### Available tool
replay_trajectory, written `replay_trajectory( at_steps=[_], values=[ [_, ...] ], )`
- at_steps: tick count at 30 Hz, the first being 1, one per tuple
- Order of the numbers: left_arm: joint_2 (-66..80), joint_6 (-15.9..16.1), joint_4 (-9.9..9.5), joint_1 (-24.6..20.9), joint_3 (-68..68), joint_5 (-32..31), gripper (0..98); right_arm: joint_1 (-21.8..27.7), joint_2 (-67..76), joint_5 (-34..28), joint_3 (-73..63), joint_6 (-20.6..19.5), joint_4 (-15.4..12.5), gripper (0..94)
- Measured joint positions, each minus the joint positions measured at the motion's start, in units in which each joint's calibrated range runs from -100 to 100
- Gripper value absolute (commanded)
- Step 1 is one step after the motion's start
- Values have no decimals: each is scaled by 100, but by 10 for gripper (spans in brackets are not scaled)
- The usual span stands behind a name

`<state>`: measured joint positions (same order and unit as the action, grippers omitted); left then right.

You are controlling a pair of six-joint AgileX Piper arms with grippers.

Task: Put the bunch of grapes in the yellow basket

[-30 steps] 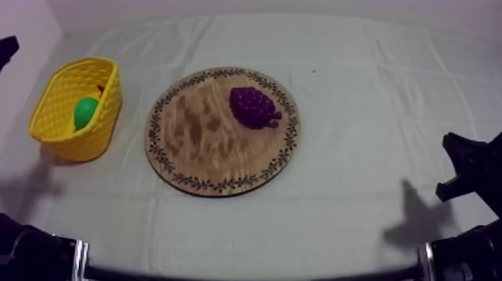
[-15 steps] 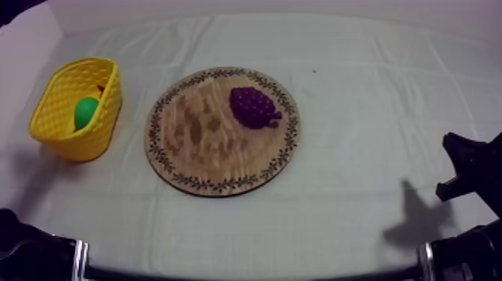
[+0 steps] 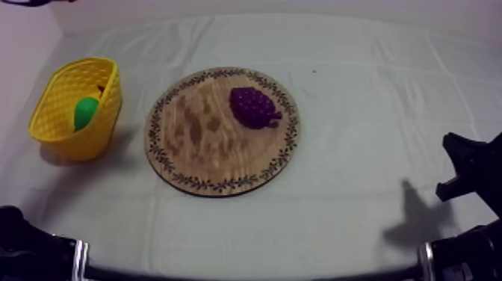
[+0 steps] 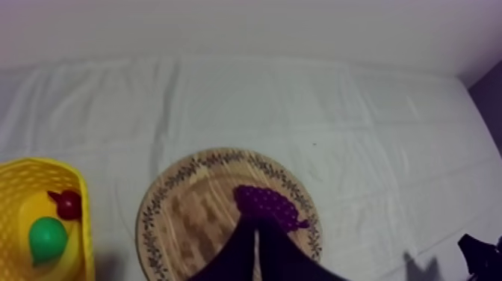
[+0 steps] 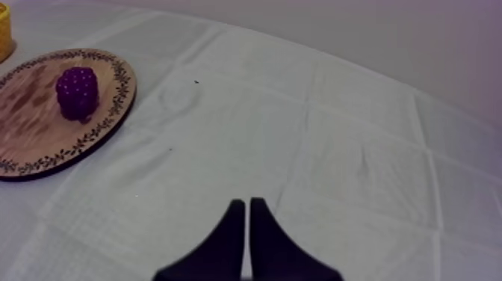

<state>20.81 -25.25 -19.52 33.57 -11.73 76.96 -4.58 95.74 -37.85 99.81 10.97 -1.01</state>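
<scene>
Nearest, by the right edge of the tabletop toward its near corner, the right gripper (image 5: 247,205) has its two black fingers pressed together into a narrow wedge. It holds nothing and sits above bare cloth (image 3: 358,82), well apart from the board (image 3: 196,153). The left gripper (image 4: 255,233) is likewise closed on nothing. From its own camera, its tip shows against the board's near part, just short of the grapes (image 3: 252,106).

The round wooden board lies about the middle of the tabletop. The grapes rest on it, on the part toward the far right corner, inside the patterned rim and touching neither gripper. The bunch lies flat with its long axis slanted: the broad end is toward the far edge, and the narrow tip points to the right edge and slightly nearer (almost reaching the rim).

By the left edge stands the yellow basket (image 3: 56,138), apart from the board. It holds a green fruit (image 3: 85,112) and, beside that, a small red fruit (image 4: 69,203).
</scene>
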Motion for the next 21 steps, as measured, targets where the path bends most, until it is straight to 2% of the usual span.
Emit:
replay_trajectory(
  at_steps=[5,18,19,21],
  values=[
    [-705,-179,36,165,335,362,0,0,0,0,0,0,0,4],
    [-2207,-308,221,277,1043,560,0,0,0,0,0,0,0,4],
    [-2293,-305,228,277,1078,560,19,0,0,0,0,0,0,4],
    [-2427,-285,246,277,1152,560,163,0,0,0,0,0,0,4]
  ],
)
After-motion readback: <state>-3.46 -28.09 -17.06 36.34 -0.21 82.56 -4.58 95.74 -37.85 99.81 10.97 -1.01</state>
